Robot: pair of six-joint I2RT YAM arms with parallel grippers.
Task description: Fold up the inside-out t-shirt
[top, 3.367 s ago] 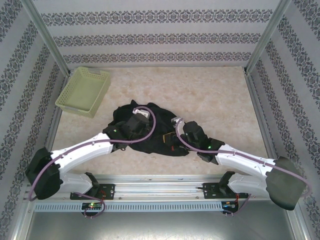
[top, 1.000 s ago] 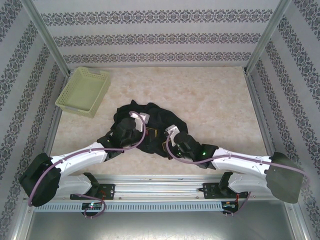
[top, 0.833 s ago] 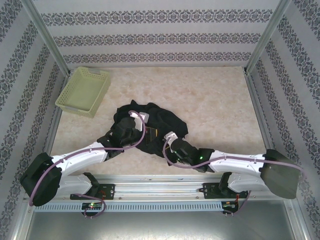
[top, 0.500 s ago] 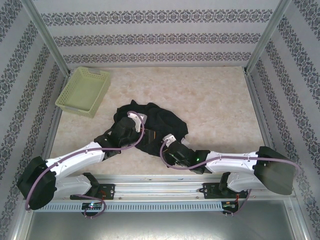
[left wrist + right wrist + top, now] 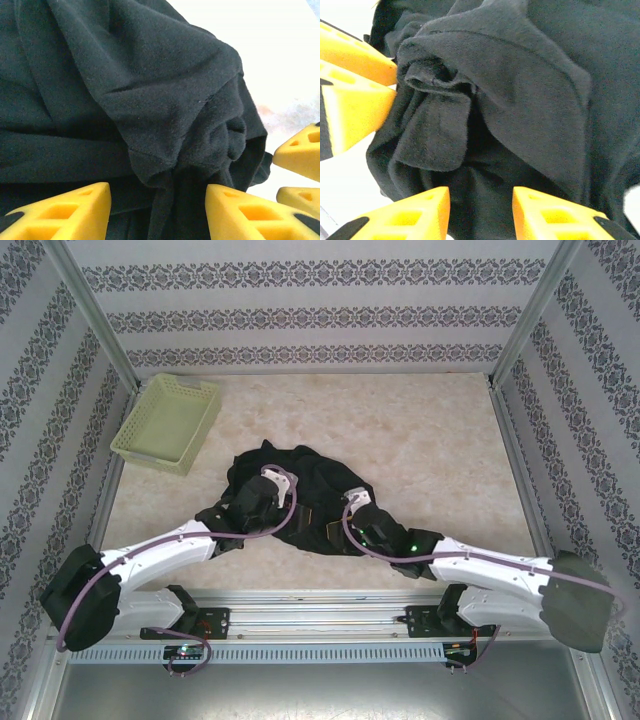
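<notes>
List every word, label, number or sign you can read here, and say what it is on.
There is no readable text.
The t-shirt is plain black fabric with no print.
The basket has no markings.
The walls carry an ornamental pattern, not letters.

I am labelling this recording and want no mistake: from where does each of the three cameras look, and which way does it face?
Top external: fixed above and behind the arms, facing down onto the table; sees the black t-shirt, the basket, both arms.
Left wrist: on the left wrist, facing past the left pincer into the bunched t-shirt; own yellow fingers below.
Right wrist: likewise past the right pincer; own fingers below.
Shared: both wrist views see the t-shirt and the other pincer's fingers at one edge.
</notes>
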